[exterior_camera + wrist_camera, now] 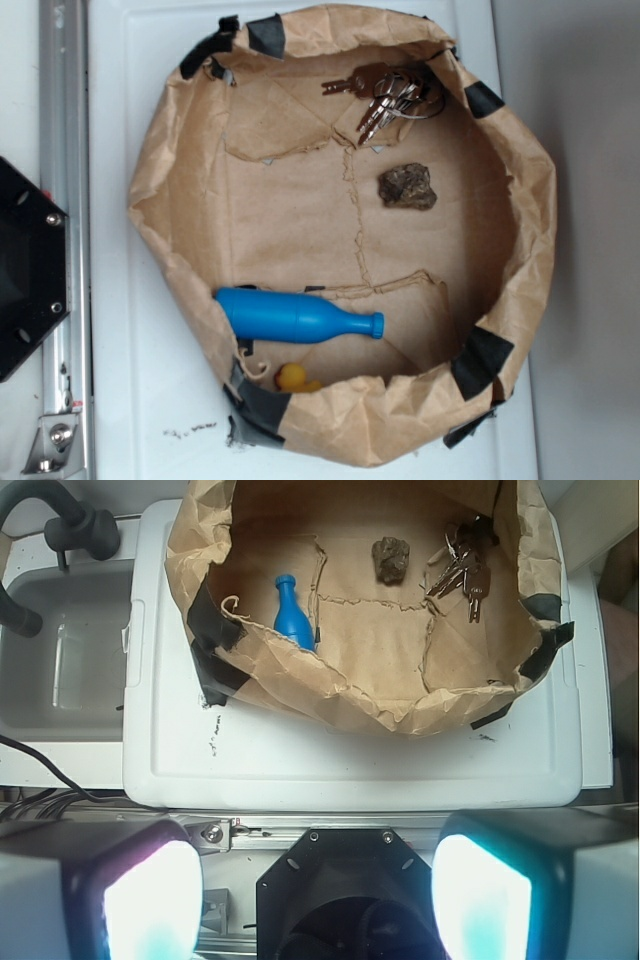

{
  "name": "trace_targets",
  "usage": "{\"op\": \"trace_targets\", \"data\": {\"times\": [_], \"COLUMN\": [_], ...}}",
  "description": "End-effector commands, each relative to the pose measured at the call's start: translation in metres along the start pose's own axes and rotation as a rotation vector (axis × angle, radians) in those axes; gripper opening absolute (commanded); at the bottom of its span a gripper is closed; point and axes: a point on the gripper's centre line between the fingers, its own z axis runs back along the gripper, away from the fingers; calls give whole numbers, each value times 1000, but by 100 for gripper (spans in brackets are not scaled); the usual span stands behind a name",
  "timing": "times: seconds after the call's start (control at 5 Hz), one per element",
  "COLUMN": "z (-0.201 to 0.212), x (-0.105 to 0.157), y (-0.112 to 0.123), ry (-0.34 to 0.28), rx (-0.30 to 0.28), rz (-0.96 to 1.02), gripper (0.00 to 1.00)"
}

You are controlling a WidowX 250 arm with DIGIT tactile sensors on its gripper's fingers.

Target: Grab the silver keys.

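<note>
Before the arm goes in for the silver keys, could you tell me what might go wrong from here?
The silver keys lie fanned flat against the far paper wall, so a finger could snag or crush the crumpled paper. The keys are thin and loose on their ring, so a closing pinch may slide over them or lift only one. The dark rock sits close beside them; a slightly off descent could close on it instead.

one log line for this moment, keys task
stage: pre-approach | target: silver metal keys on wire ring at paper bin's edge | beside: lumpy dark-brown rock | gripper: open, outside brown paper bin, holding nothing
</note>
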Motion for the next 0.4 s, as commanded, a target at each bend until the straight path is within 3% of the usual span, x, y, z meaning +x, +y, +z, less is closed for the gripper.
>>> {"op": "trace_targets", "data": {"times": [0.0, 0.2], "z": [0, -18], "x": [0, 48], "y": [0, -3], "ry": [0, -131], "rx": [0, 67], "rz": [0, -122], "gripper": [100, 100]}}
